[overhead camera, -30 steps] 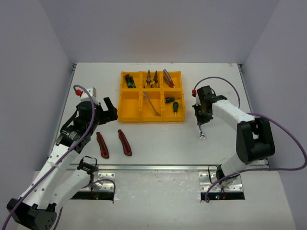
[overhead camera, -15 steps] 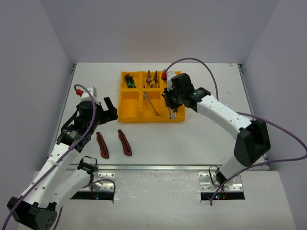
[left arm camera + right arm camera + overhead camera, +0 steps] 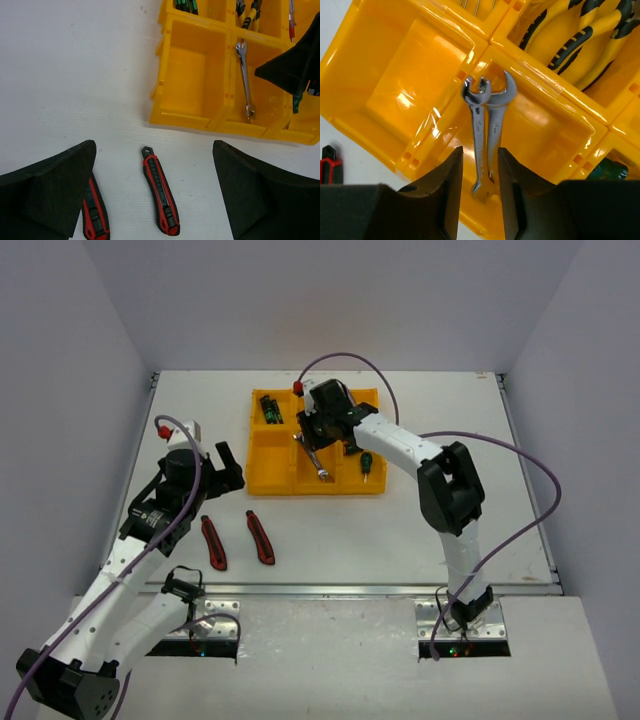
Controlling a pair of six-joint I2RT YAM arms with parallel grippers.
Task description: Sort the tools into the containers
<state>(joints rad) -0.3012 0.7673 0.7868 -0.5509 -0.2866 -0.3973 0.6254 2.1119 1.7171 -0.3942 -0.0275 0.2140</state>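
The yellow tray [image 3: 262,483] stands at the table's back centre. My right gripper [image 3: 312,438] hangs over its front middle compartment. In the right wrist view the right gripper [image 3: 480,156] is slightly open, and two silver wrenches [image 3: 487,135] lie side by side on the compartment floor between the fingers. One wrench [image 3: 244,75] shows in the left wrist view. My left gripper [image 3: 226,472] is wide open and empty above two red-black utility knives [image 3: 260,537] [image 3: 213,542] on the table. In the left wrist view one knife [image 3: 160,197] lies between the open fingers of the left gripper [image 3: 154,165].
Slim dark green drivers [image 3: 271,408] fill the back left compartment, yellow-handled pliers [image 3: 580,40] the back middle, and a green screwdriver [image 3: 366,464] the front right. The front left compartment [image 3: 192,70] holds nothing. The right arm spans the tray's right side.
My right arm swung left from the table beside the tray to above the front middle compartment, carrying a wrench. That wrench now lies beside the other one. The left arm has not moved.
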